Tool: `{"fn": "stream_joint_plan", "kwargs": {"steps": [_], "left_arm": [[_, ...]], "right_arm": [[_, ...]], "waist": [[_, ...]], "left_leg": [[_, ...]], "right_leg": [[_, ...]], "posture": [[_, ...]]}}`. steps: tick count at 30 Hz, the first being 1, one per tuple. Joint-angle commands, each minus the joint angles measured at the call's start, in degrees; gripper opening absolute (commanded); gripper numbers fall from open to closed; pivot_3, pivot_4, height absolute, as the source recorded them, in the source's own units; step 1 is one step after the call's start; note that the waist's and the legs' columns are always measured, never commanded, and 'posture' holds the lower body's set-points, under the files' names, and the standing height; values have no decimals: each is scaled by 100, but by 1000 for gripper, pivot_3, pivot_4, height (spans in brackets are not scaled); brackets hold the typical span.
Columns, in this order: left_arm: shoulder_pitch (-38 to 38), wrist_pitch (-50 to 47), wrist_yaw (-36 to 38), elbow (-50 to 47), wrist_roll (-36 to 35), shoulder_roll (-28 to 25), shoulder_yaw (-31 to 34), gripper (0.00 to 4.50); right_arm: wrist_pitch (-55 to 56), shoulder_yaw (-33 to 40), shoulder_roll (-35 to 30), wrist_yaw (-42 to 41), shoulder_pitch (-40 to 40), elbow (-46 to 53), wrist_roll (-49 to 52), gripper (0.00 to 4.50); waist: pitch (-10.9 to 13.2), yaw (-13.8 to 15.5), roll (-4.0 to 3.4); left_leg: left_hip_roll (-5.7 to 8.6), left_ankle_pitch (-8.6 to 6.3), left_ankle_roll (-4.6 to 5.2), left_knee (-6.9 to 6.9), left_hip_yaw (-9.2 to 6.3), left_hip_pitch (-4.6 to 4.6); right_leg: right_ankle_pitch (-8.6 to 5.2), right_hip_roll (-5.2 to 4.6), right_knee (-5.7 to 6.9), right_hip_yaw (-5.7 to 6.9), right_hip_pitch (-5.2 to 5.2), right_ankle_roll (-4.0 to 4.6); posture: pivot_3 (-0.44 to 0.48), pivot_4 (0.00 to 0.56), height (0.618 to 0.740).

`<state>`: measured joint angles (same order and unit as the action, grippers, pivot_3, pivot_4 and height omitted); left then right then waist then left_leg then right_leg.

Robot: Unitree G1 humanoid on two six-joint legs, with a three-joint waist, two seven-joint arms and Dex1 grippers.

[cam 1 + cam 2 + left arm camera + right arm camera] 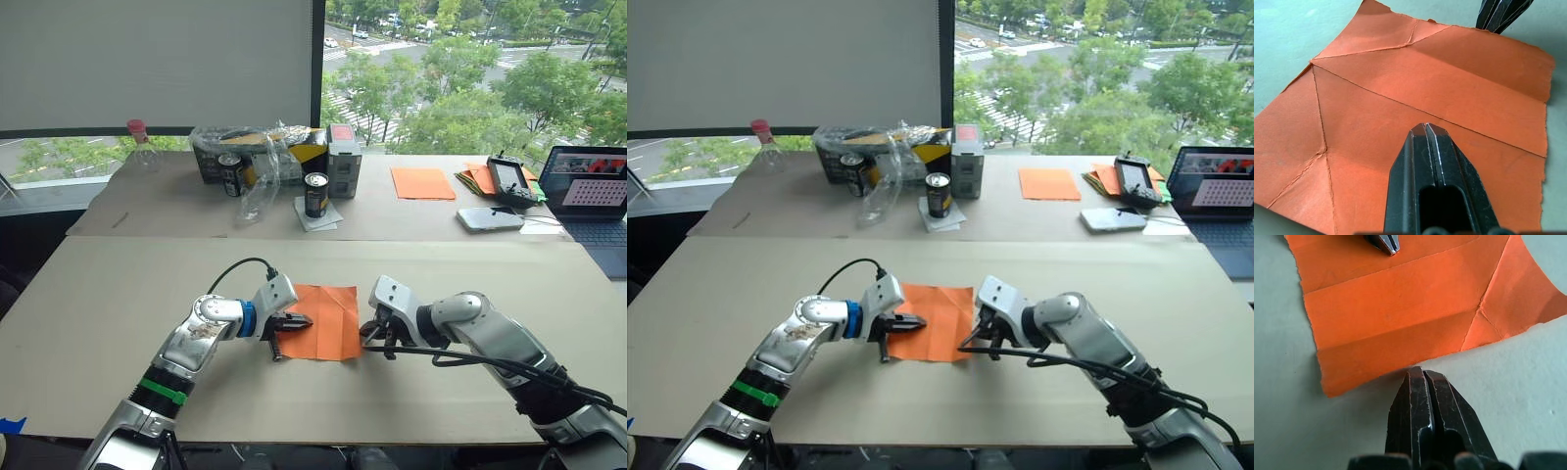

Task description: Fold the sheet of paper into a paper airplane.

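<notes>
From the head camera, the sheet of paper [324,321] lies flat and creased on the surface [118,294], toward the middle of its near edge, with the left end effector [294,324] over its left edge and the right end effector [372,336] at its right edge. In the left wrist view, the left end effector's fingers [1432,166] are pressed together, holding nothing, tips over the paper. In the right wrist view, the right end effector's fingers [1422,396] are likewise closed and empty, tips just off the paper's edge
</notes>
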<state>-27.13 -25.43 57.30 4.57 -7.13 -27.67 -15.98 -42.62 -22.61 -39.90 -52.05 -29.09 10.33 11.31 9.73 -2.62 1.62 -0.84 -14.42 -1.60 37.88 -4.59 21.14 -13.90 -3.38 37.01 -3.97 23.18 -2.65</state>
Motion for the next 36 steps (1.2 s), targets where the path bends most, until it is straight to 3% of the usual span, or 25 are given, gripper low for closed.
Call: {"fn": "stream_joint_plan", "kwargs": {"steps": [1,12,24,36], "left_arm": [[135,-138,-49,-32,48,-122,0,0],[253,-172,-65,-117,46,-329,134,0],[284,-199,-167,-154,32,-136,86,0],[329,-177,-243,-94,63,168,-110,0]], "right_arm": [[236,189,311,-75,9,-151,155,19],[125,905,995,-81,15,-242,776,19],[477,716,1475,83,-377,-865,414,19],[619,732,1416,40,-426,-1084,211,19]], "waist": [[0,-17,0],[1,-2,-1],[0,16,-2],[0,35,-2]], "left_leg": [[-2,0,0,0,0,0],[0,0,0,-1,-1,3],[1,0,0,-1,-1,3],[3,0,0,-1,-1,4]], "right_leg": [[0,2,0,0,0,0],[0,0,1,0,4,1],[1,-1,2,0,4,1],[1,-4,1,0,4,1]], "posture": [[0,150,730],[0,150,730],[0,150,730],[0,150,730]]}}
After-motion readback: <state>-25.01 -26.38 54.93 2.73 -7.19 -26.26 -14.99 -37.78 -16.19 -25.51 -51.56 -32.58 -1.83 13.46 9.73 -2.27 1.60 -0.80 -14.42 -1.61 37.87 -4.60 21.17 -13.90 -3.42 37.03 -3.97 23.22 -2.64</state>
